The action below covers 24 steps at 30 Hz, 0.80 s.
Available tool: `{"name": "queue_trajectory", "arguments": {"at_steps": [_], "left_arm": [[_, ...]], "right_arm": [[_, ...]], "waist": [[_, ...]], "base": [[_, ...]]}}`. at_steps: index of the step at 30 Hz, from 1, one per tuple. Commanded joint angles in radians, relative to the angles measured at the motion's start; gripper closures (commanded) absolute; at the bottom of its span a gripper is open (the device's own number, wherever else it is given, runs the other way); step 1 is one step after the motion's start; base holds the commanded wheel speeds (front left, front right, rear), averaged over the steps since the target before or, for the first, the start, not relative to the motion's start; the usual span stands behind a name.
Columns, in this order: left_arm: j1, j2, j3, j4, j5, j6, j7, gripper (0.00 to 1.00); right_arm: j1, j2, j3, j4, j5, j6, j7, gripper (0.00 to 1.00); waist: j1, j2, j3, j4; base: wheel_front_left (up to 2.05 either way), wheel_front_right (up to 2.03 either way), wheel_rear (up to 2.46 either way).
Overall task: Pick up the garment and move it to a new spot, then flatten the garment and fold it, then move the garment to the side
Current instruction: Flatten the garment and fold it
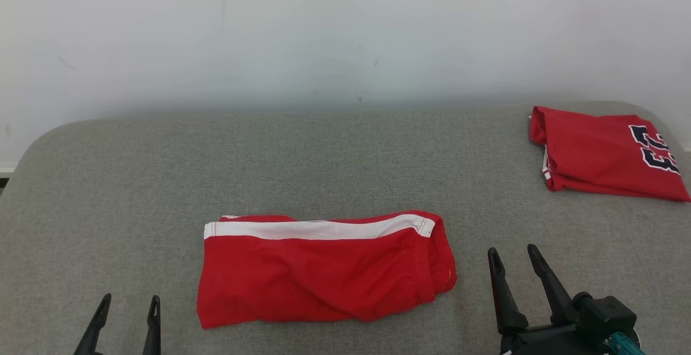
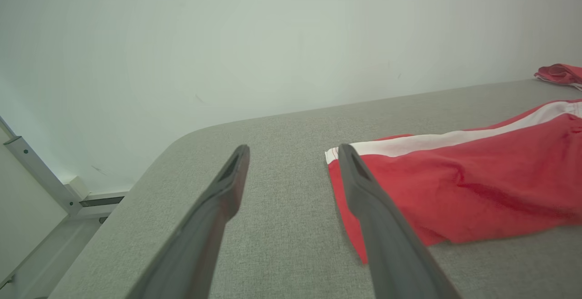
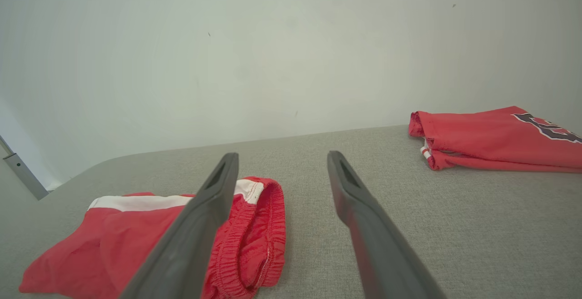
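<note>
Nearest the robot, the left gripper (image 1: 132, 297) is seen low at the front edge of the grey fabric-covered counter (image 1: 324, 155). Its two long dark fingers are spread wide, with nothing between them. The right gripper (image 1: 512, 248) is held a little further in, fingers likewise spread and empty, near the right end of the garment but apart from it.

Between the two grippers, toward the front of the counter, the red shorts (image 1: 324, 274) of thin sports fabric are laid flat, doubled over into a wide rectangle. A white side stripe (image 1: 313, 229) runs along the far edge, and the gathered elastic waistband (image 3: 254, 244) is turned to the right end. Slight creases are left along the near edge. In the left wrist view the left hem corner is seen close by the fingers, not touched.

Further back, at the far right corner, a folded red jersey (image 1: 599, 152) with a dark number print is lying, well apart from the shorts. Behind it all a plain pale wall (image 1: 324, 31) is seen.

Step judged: the folding looks unfinished, so the folding is taken to be in hand, the move to the side not yet begun. For the next move, the waistband end of the shorts should be pinched by the right gripper alone and straightened or folded. A one-layer pinch would likely open the fold.
</note>
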Motion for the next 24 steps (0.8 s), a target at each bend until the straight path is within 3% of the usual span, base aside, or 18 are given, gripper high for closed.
{"name": "queue_trajectory", "arguments": {"at_steps": [1, 16, 24], "left_arm": [[0.019, -0.003, -0.005, 0.01, 0.016, -0.004, -0.002, 0.0], [-0.014, -0.01, -0.021, 0.03, 0.017, -0.008, -0.002, 0.0], [-0.067, -0.031, -0.054, 0.039, 0.019, -0.02, -0.001, 0.0]], "right_arm": [[0.009, 0.004, -0.001, 0.003, -0.008, 0.0, 0.009, 0.0], [-0.037, 0.006, 0.016, 0.051, -0.044, 0.0, 0.145, 0.0], [-0.19, 0.011, 0.03, 0.25, -0.1, 0.0, 0.192, 0.0]], "waist": [[0.0001, 0.0, -0.002, 0.001], [0.0001, 0.0, 0.002, 0.034], [0.0001, 0.0, 0.034, 0.097]], "base": [[0.0, 0.0, 0.0], [0.0, 0.0, 0.0], [0.0, 0.0, 0.0]]}}
